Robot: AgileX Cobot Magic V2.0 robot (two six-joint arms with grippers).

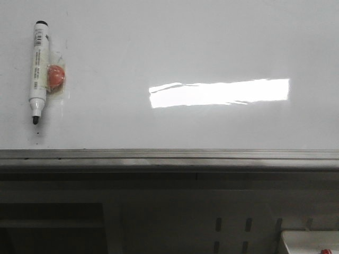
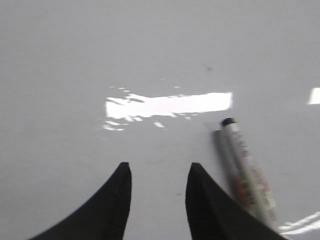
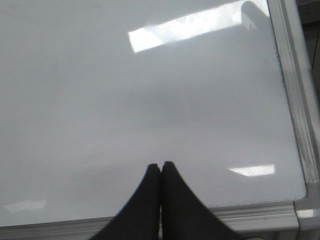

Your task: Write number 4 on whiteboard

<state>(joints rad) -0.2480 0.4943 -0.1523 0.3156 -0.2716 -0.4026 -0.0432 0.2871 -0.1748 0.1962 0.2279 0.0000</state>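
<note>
The whiteboard [image 1: 175,47] fills the front view, with a bright glare bar and a grey rail along its lower edge. No number 4 shows on it. A white marker with black ends [image 1: 38,69] lies at its left, tip toward the rail, with a small red piece [image 1: 55,76] under clear tape beside it. In the left wrist view my left gripper [image 2: 157,170] is open and empty above the bare board [image 2: 100,60], the marker [image 2: 247,172] just beside one finger. My right gripper [image 3: 161,166] is shut and empty over the board [image 3: 125,100] near its rail. Neither gripper shows in the front view.
A small black dot mark [image 1: 38,141] sits just below the marker tip. The grey metal rail [image 1: 169,155] runs along the board's near edge. Below it are a grey slotted panel [image 1: 233,227] and a white box corner [image 1: 310,241]. The board's corner frame [image 3: 295,100] shows in the right wrist view.
</note>
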